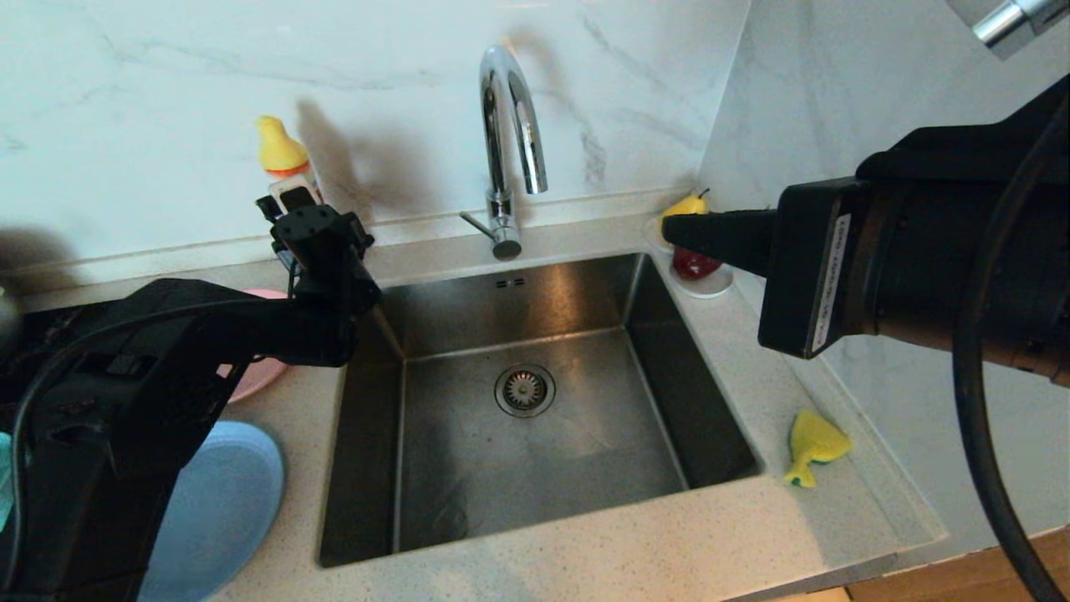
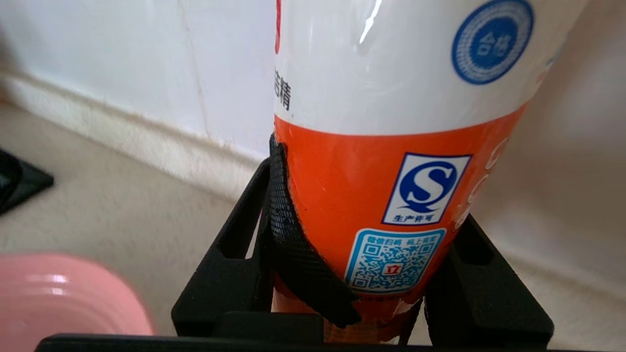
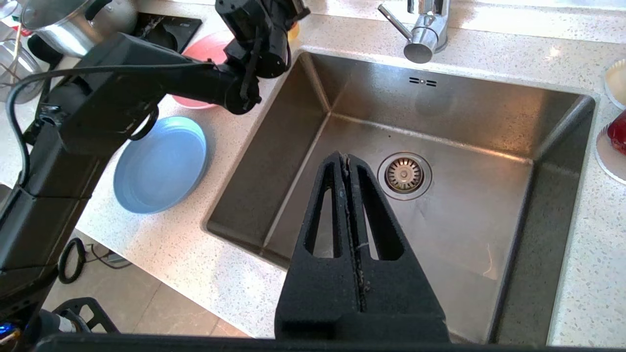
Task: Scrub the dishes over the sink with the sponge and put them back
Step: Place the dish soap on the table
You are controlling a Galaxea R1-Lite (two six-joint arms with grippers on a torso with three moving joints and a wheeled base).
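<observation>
The steel sink (image 1: 468,451) lies in the middle of the counter. A yellow sponge (image 1: 812,443) with a green edge rests on the counter to its right. Left of the sink sit the pink plate (image 1: 259,376) and, nearer, the light-blue plate (image 1: 221,510), both partly covered by my left arm. My left gripper (image 1: 292,205) is at the back wall, shut on the lower body of an orange-and-white bottle (image 2: 391,146) with a yellow cap. My right gripper (image 1: 669,230) hangs above the sink's right side, shut and holding nothing (image 3: 345,159).
A curved chrome tap (image 1: 510,142) stands behind the sink. Two white saucers (image 1: 710,288) at the back right corner carry a yellow pear (image 1: 681,205) and a red fruit, one on each. A marble wall closes the right side. A steel pot (image 3: 63,19) stands far left.
</observation>
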